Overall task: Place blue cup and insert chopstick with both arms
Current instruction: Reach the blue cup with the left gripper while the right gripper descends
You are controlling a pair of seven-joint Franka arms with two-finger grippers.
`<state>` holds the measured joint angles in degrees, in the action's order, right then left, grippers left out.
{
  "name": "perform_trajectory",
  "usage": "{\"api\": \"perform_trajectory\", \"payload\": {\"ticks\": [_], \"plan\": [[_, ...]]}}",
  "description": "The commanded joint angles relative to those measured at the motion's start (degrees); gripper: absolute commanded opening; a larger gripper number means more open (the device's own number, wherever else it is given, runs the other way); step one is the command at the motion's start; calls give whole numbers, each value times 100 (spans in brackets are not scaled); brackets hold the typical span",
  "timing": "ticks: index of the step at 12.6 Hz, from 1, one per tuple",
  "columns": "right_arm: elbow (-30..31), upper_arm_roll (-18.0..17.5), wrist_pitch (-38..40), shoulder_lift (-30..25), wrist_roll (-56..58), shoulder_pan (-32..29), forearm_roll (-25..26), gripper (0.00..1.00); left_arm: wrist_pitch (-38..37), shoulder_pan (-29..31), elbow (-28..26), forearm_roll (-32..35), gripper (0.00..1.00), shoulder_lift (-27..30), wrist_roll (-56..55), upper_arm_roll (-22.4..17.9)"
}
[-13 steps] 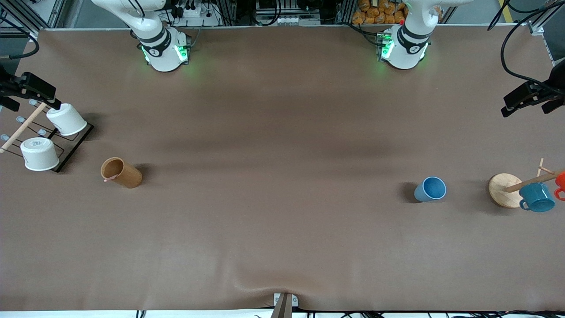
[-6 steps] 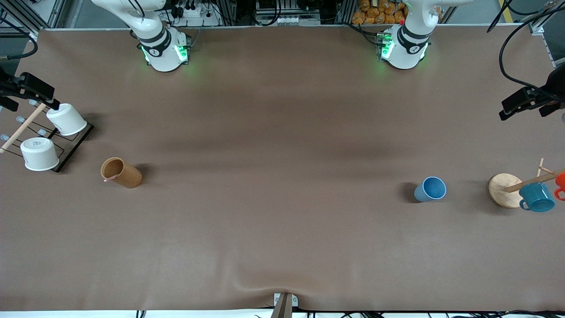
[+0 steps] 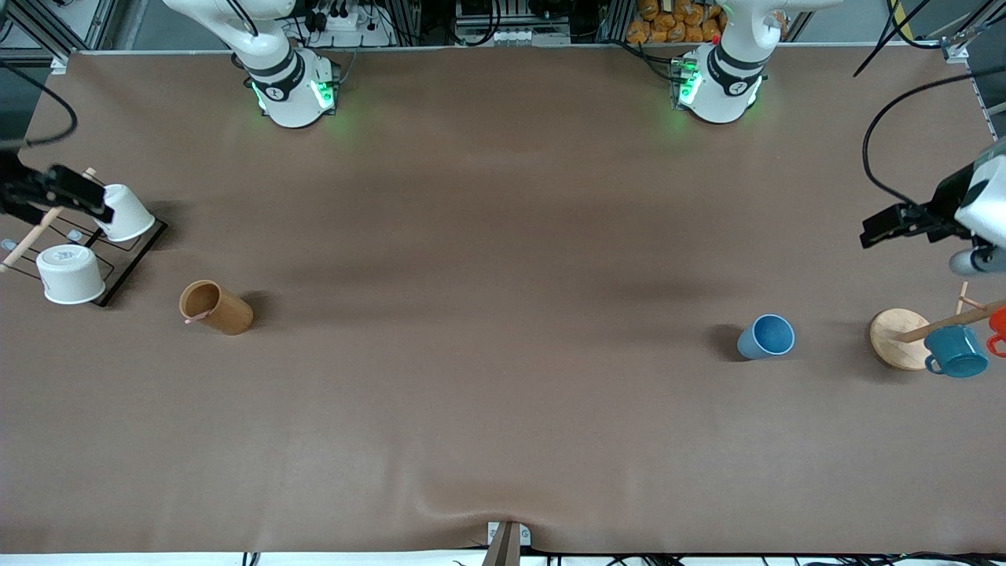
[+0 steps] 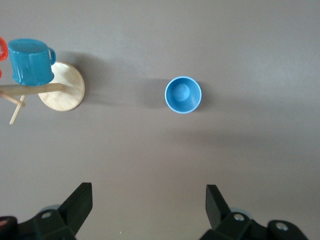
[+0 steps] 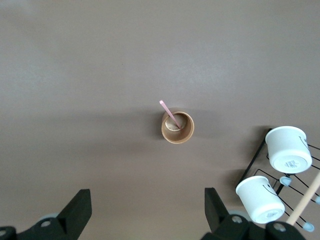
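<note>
While both claws hung spread and empty: blue cup [image 3: 766,336] upright on bench below left claw [image 3: 879,230]; chopstick [image 5: 170,113] in wooden cup [image 3: 215,307] below right claw [image 3: 75,198]. Best centred overhead before descending.

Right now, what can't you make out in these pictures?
- Red mug: cut off by the front view's edge.
- Chopstick: lower end hidden inside the wooden cup, right wrist view.
- Rack: partly covered by white cups, front view.

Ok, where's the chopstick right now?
The chopstick stands in the brown wooden cup, toward the right arm's end of the table, beside the rack of white cups.
</note>
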<state>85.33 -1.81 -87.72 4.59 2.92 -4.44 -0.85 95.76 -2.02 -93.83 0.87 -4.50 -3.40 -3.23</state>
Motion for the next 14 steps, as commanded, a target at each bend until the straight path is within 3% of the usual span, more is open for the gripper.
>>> {"api": "perform_trajectory", "payload": {"ticks": [1,5,10,11,14], "plan": [[-43,-56,-114,340,-46,-31,85,100,83,17,14,-16,100,19,94,-2],[-34,-56,-500,744,-46,75,94,100,977,53,-416,-8,100,-244,103,-11],[-34,-65,-624,1272,33,277,480,100,1505,9,-479,36,100,-867,225,-11],[-43,-65,-633,1368,33,268,481,100,1567,-9,-487,297,100,-982,270,6],[-95,-56,-633,1632,33,224,533,100,2435,0,-1004,520,100,-1150,489,15]]}}
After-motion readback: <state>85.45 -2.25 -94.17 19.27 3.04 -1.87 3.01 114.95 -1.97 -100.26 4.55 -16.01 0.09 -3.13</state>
